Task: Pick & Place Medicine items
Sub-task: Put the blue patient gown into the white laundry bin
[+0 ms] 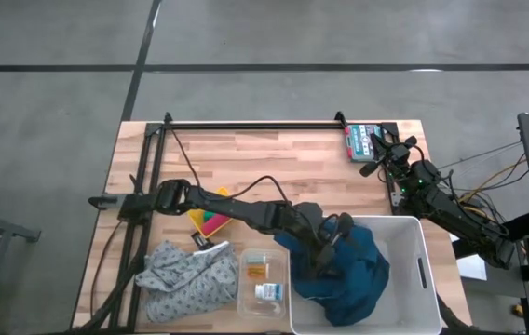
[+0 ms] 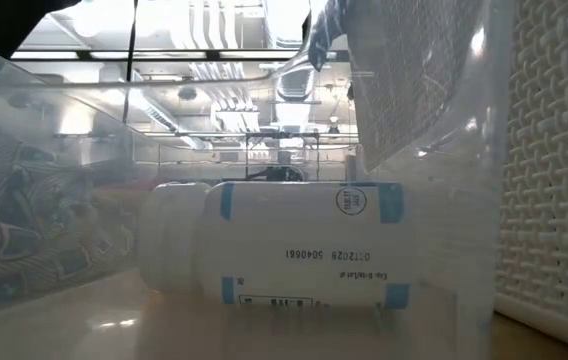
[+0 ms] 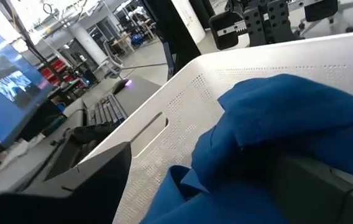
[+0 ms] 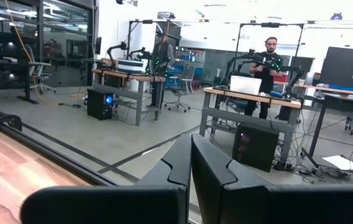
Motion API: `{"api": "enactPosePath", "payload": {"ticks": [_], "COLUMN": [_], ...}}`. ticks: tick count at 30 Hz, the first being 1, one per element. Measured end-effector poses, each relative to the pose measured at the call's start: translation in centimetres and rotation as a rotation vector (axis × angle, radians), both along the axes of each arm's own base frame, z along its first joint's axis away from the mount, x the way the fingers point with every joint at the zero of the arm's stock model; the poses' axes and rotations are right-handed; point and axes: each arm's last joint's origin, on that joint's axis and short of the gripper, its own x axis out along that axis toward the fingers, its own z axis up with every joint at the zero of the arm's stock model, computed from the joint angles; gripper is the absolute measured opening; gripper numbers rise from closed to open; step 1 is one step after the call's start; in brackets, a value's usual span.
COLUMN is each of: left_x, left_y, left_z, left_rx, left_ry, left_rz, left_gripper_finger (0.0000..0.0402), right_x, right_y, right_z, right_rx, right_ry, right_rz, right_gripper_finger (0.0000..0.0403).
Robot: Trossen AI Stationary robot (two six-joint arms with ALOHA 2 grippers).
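A wooden counter (image 1: 274,158) carries a white basket (image 1: 413,233) at five o'clock. Left claw (image 1: 325,249) hangs over its blue cloth (image 1: 353,270), fingers apart, apparently just letting go. The medicine items, an orange bottle (image 1: 257,271) and a white bottle (image 1: 266,292), lie in a clear tray (image 1: 263,307) at six o'clock. Right claw (image 1: 376,158), fingers together, waits at two o'clock.

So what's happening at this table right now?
The left gripper is over the blue cloth lying in the white basket, jaws open and holding nothing visible. The right gripper waits shut at the table's far right corner, beside a teal box. A white bottle and a small orange item sit in the clear bin, next to a grey cloth.
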Motion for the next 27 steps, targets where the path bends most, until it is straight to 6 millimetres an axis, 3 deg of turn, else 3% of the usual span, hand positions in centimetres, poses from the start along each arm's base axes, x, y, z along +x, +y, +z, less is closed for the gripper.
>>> {"api": "enactPosePath", "payload": {"ticks": [4, 16, 27], "left_x": [-0.2, -2.9, -6.8], "left_y": [0.1, 1.2, 5.1], "left_z": [0.5, 5.2, 9.8], "left_rx": [0.041, 0.12, 0.158], "left_ry": [-0.012, 0.049, 0.175], "left_rz": [0.023, 0.179, 0.465], "left_gripper_finger": [0.0357, 0.0338, 0.0331], "right_x": [0.0, 0.0, 0.0], "right_y": [0.0, 0.0, 0.0], "right_z": [0.0, 0.0, 0.0], "right_rx": [0.0, 0.0, 0.0], "right_ry": [0.0, 0.0, 0.0], "right_rz": [0.0, 0.0, 0.0], "right_gripper_finger": [0.0008, 0.0008, 0.0008]}}
